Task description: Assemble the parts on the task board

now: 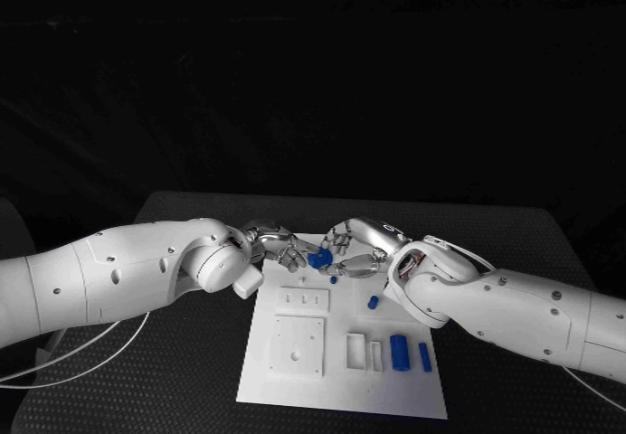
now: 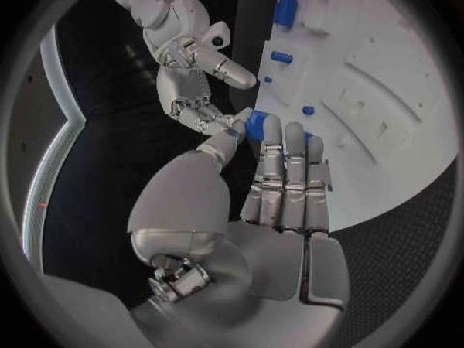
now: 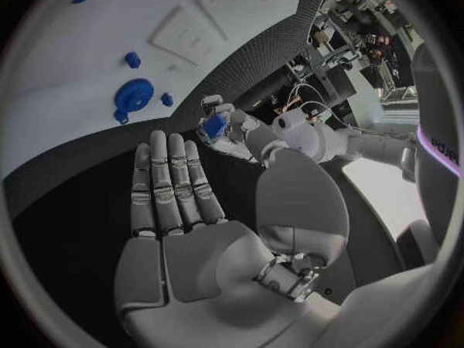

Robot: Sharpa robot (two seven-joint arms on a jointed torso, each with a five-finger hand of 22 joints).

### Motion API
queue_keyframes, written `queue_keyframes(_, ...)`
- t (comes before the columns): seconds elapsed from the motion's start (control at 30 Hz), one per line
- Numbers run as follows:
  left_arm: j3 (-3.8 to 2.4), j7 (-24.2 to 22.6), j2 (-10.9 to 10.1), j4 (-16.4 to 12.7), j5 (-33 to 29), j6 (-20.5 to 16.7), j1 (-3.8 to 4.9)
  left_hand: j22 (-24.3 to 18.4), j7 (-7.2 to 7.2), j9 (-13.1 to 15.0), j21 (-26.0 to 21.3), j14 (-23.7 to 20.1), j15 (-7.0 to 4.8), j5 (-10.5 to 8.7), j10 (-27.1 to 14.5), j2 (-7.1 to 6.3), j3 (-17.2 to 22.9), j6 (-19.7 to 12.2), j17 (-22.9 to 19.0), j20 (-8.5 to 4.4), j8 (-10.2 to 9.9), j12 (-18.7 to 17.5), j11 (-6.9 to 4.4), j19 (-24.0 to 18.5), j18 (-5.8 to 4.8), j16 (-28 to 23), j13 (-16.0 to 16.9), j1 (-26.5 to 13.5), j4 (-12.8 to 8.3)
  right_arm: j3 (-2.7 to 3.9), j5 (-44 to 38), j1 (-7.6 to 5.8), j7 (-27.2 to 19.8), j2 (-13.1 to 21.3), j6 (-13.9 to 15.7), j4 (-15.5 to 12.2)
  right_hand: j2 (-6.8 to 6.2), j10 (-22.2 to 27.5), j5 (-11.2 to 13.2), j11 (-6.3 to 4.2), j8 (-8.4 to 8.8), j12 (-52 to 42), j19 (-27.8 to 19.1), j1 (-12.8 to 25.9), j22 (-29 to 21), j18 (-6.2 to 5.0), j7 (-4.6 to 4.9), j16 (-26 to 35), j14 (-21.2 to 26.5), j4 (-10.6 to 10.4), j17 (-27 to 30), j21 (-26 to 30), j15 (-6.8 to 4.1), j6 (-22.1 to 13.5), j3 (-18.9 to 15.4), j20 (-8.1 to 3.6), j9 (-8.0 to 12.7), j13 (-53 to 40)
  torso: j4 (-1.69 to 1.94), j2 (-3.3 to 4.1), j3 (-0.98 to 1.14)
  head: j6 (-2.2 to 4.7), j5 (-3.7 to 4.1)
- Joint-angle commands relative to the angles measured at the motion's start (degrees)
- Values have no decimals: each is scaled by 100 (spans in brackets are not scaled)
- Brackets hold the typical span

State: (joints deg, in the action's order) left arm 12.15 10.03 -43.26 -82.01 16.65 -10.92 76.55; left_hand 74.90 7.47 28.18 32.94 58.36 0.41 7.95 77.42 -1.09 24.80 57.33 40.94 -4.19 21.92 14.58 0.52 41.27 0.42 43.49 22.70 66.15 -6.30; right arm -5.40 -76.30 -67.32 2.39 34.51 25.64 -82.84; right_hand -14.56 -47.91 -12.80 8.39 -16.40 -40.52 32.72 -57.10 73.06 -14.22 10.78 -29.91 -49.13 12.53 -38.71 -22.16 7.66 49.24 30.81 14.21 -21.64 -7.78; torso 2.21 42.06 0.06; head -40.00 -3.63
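Board [image 1: 300,384]: smooth matt white plastic. Parts [image 1: 399,352]: smooth blue plastic. Table [image 1: 170,362]: covered in a black, finely textured matt mat. Hands [image 2: 281,201]: silver metal, satin sheen. Arms [image 1: 118,280]: glossy white plastic shells

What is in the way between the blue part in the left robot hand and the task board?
Nothing visible. The left robot hand pinches the blue part at the task board's far edge, with bare board beside it. The right robot hand hovers close alongside, empty, not between them.
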Motion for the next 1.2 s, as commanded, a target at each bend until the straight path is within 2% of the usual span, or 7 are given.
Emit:
queue_keyframes(0.03,-4,-238,-10,-22,-262,-366,13,128,-320,280,-11,49,1,36,67,8,113,368,11,-47,-9,-43,-1,51,-42,-25,8,-93,-137,2,982,-1,-84,53,-62,29,72,13,-76,-26,-38,-47,25,-24,10,-11,-19,-10,-14,-6,-13,27,-24,12,-58,-1,-16,-3,6,2,1,26,-11)
queue_keyframes(0.23,-5,-522,-33,-62,-585,-759,13,129,-323,292,-8,60,-2,43,81,-5,149,380,18,-47,-14,-51,-4,53,-42,-27,13,-146,-176,0,2167,-1,-20,106,-193,90,364,-334,-39,-183,-215,-230,421,-151,18,-78,-144,-179,-389,30,-60,-68,-192,288,-3,-48,-88,-70,-11,2,-4,71,-32)
queue_keyframes(0.43,-5,-634,-6,-72,-765,-949,12,130,-327,302,-3,70,-6,50,96,-10,182,392,24,-49,-18,-57,-8,56,-42,-28,18,-184,-206,-1,2750,-1,91,25,-158,122,515,-549,15,-273,-290,-258,673,-107,-6,-78,-213,-230,-611,17,-61,-98,-286,449,120,-124,-117,-78,-13,-2,-4,110,-17)
queue_keyframes(0.6,-5,-638,32,-77,-824,-974,11,131,-329,309,1,79,-9,55,106,-11,207,399,28,-52,-22,-61,-10,61,-42,-29,21,-211,-228,-1,3091,-2,242,-118,2,134,538,-637,69,-302,-308,-245,759,-7,-8,-78,-242,-238,-688,-23,-60,-105,-317,506,140,-150,-124,-73,-10,-9,-2,146,2)
queue_keyframes(0.83,-4,-620,78,-67,-855,-1019,10,131,-331,320,9,94,-14,66,121,-10,239,408,36,-56,-27,-66,-14,69,-42,-27,27,-249,-261,-1,3085,-2,244,-279,438,199,501,-715,156,-333,-315,-247,829,117,-2,-78,-261,-251,-752,-65,-70,-114,-346,538,90,-177,-128,-81,3,-9,-1,183,42)
queue_keyframes(0.97,-4,-595,93,-68,-855,-1000,10,132,-334,327,15,104,-19,76,134,-12,259,416,41,-59,-29,-67,-18,73,-42,-25,31,-270,-287,0,3062,-2,157,-316,549,241,470,-721,241,-337,-308,-238,835,165,-3,-78,-261,-246,-755,-78,-73,-104,-349,537,57,-185,-126,-85,9,-5,-3,199,53)
queue_keyframes(1.2,-4,-567,103,-103,-855,-946,9,132,-335,333,20,111,-22,84,143,-12,277,421,46,-61,-32,-69,-21,76,-42,-24,35,-289,-311,0,3034,-2,58,-354,559,286,466,-719,313,-336,-302,-229,831,188,-6,-78,-259,-237,-748,-92,-74,-89,-347,533,44,-187,-124,-87,7,3,-5,208,55)
